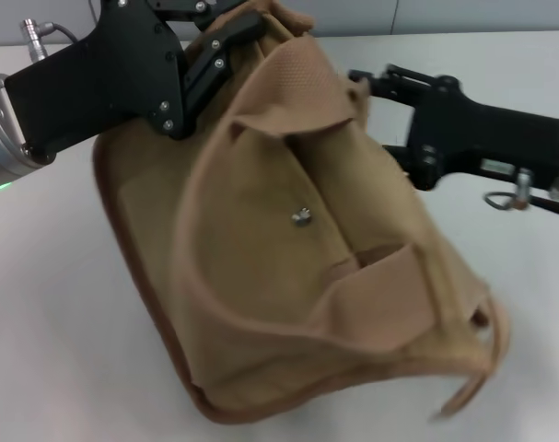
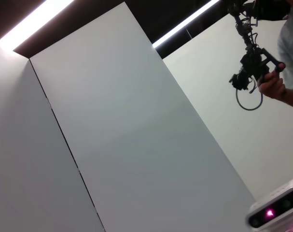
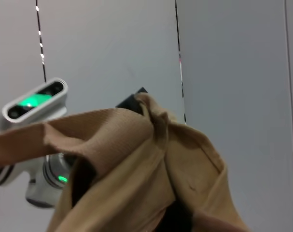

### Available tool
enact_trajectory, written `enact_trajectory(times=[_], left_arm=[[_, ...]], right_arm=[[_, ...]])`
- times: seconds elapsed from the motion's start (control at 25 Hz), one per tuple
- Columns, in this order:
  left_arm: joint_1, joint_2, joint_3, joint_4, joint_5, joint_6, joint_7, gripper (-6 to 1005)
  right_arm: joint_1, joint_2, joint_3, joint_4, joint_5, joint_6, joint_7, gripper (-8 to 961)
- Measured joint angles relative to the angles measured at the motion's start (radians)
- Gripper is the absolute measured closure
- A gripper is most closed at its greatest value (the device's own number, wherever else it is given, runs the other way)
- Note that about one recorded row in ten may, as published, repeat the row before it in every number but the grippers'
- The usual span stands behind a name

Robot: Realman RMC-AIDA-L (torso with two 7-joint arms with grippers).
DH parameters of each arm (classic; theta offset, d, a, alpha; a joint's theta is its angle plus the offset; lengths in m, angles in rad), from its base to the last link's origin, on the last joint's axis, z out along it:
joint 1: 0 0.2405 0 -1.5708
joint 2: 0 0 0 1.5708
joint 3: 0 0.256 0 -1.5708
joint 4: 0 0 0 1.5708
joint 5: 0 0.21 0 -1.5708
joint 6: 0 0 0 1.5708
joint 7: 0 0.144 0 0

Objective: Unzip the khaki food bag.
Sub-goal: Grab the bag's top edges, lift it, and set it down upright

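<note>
The khaki food bag is tipped over and raised above the white table, with its front pocket and silver snap facing me. At the top left, my left gripper is shut on the bag's upper edge. My right gripper reaches in from the right and touches the bag's upper right corner. The zipper is hidden in the folds. In the right wrist view the bag's tan fabric and a handle strap fill the lower half. The left wrist view shows no bag.
A loose handle loop hangs off the bag's lower right. The left wrist view shows wall panels, a person's hand holding a black device and a camera unit. My left arm's wrist with a green light appears behind the bag.
</note>
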Motion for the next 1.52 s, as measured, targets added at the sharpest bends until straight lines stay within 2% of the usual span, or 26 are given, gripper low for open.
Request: enact_trajectory(times=[0.12,0.32,0.64,0.88,1.0,1.16,1.52], left_arm=[[-0.001,-0.001,0.000,0.001,-0.002,-0.001,0.000,913],[0.004,0.000,-0.001,0.001,-0.007,-0.001,0.000,913],[0.006,0.000,-0.001,0.001,-0.007,0.004,0.002,913],[0.006,0.001,-0.001,0.001,-0.007,0.004,0.002,913],[0.001,0.002,-0.001,0.001,-0.003,0.005,0.001,913],[-0.001,0.001,-0.001,0.001,-0.002,0.004,0.002,913],[0.000,0.000,-0.001,0.001,-0.001,0.005,0.007,913]], right_arm=[[-0.038,0.003,0.062,0.052,0.066,-0.064,-0.077,119],[-0.075,-0.002,0.097,0.172,0.280,-0.146,-0.210,119],[-0.055,-0.001,0.132,0.205,0.291,-0.160,-0.252,118],[-0.025,0.000,0.124,0.204,0.288,-0.087,-0.252,118],[0.016,0.002,0.122,0.207,0.288,-0.045,-0.244,118],[0.074,0.000,0.081,0.202,0.287,-0.030,-0.201,118],[0.130,-0.001,-0.082,0.169,0.283,0.107,-0.184,118]])
